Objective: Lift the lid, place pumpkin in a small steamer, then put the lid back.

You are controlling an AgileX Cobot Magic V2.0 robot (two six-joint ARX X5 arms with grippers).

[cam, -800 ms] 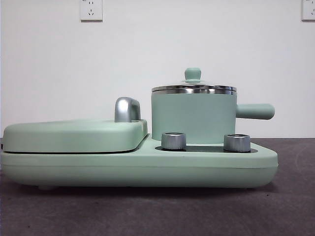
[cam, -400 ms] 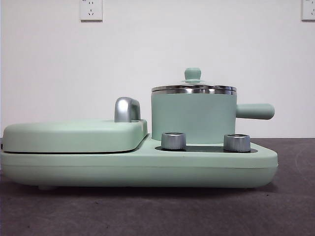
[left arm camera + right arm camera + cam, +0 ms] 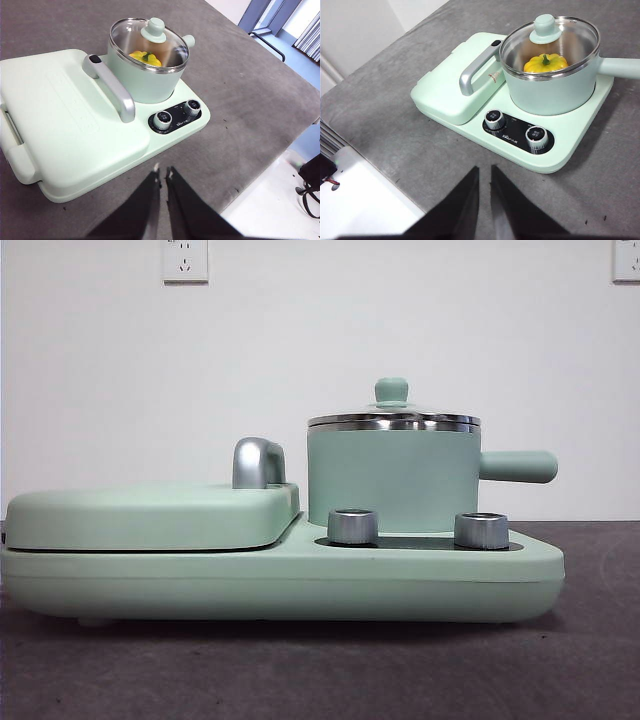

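The lid sits seated on the small steamer, right of centre in the front view, its mint-green knob upright. Through the glass, the right wrist view shows the pumpkin resting inside the pot, green stem up. The steamer stands on the appliance base, behind two steel dials; printing beside the dials is too small to read. The flat cover with its chrome handle fills the lower left of the front view. Two wall sockets sit at the upper edge. The left tool hangs above the grey surface, jaws nearly together, holding nothing. The right tool likewise, jaws a narrow gap apart, clear of the appliance.
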